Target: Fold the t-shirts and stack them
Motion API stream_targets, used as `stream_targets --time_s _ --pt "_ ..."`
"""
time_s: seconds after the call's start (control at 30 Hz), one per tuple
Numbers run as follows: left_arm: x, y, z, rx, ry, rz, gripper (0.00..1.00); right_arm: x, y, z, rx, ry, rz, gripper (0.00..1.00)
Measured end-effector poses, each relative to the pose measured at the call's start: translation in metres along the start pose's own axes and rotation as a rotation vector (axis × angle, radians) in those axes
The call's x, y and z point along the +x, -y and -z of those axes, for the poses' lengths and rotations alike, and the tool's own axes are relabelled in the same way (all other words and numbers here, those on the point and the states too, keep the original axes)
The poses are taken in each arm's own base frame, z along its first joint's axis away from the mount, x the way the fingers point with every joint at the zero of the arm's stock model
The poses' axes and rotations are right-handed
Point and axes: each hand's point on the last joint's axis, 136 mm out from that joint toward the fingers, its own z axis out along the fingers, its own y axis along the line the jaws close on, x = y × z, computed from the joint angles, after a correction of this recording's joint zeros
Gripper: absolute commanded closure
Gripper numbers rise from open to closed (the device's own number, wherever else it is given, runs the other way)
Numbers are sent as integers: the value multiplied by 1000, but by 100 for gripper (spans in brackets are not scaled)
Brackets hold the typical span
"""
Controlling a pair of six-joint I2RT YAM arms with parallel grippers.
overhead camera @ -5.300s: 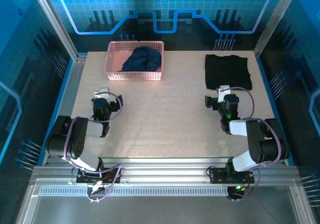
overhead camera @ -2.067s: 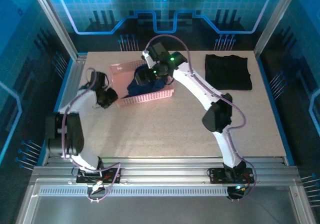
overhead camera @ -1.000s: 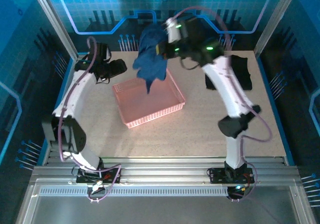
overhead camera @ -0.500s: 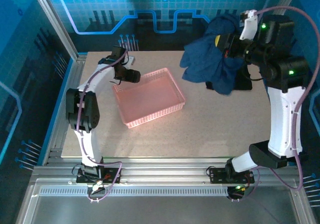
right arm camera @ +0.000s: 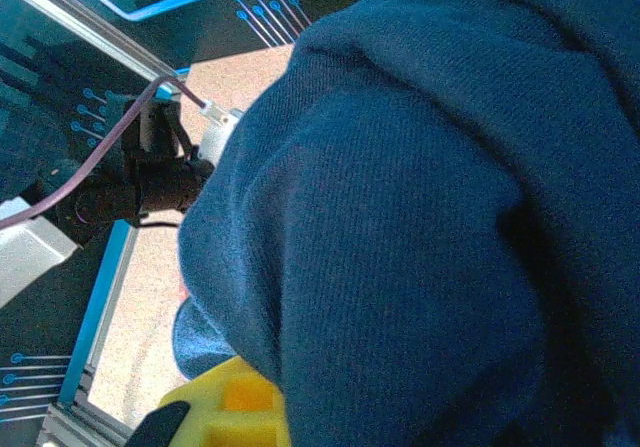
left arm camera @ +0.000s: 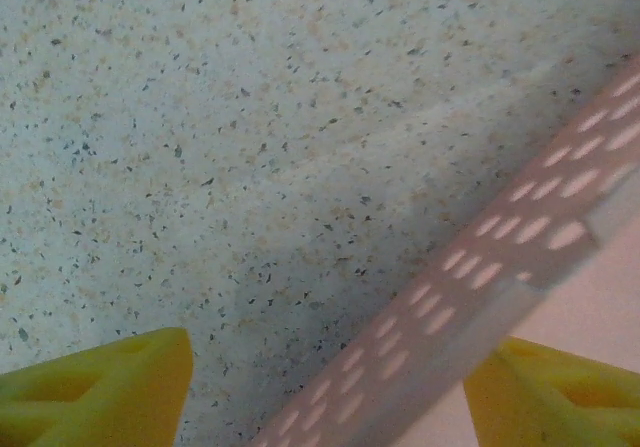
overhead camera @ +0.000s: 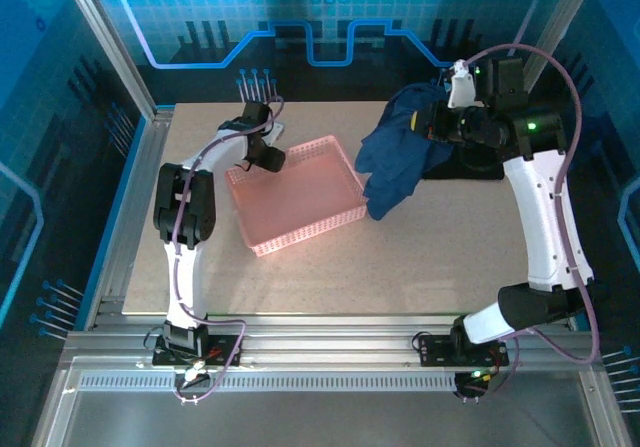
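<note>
Here, the right pincer [overhead camera: 437,125] is clenched on the navy blue t-shirt [overhead camera: 395,157], holding it up off the bench [overhead camera: 300,277].
In the right wrist view one yellow finger [right arm camera: 232,407] shows under a bunched mass of navy cloth [right arm camera: 420,237]. From above, the shirt hangs crumpled from the grip, its lower end just beside the right corner of the pink perforated basket [overhead camera: 300,202]. The black t-shirt [overhead camera: 470,167] lies flat at the far right of the bench, partly under the hanging shirt and the arm. The left pincer [left arm camera: 340,347] is released, its yellow fingers [left arm camera: 100,392] apart on either side of the basket's wall [left arm camera: 480,267] at its far left corner.
</note>
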Motion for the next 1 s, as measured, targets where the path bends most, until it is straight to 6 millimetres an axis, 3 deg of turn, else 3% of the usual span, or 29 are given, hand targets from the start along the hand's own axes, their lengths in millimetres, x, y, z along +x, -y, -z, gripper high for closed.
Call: stream_targets --time_s 0.13,0.23,0.37,0.5,0.63,0.87,1.0 --pt "-1 -9 -1 -42 6 -14 68 13 10 -14 10 -40 -16 100" --pt "7 -24 -3 -79 6 3 76 23 16 -21 13 -66 -26 100" --pt "45 -56 1 -121 -48 64 80 33 19 -29 3 -84 -33 100" --pt "77 -98 17 -179 -73 158 84 43 23 -41 -8 -111 -45 100" --pt "100 -133 31 -226 -86 230 89 55 20 -60 -22 -154 -45 100" --pt "102 -165 41 -284 -51 257 87 87 0 -117 -48 -302 -12 100" --pt "99 -199 46 -352 -56 286 85 109 -5 -142 -40 -392 -3 100"
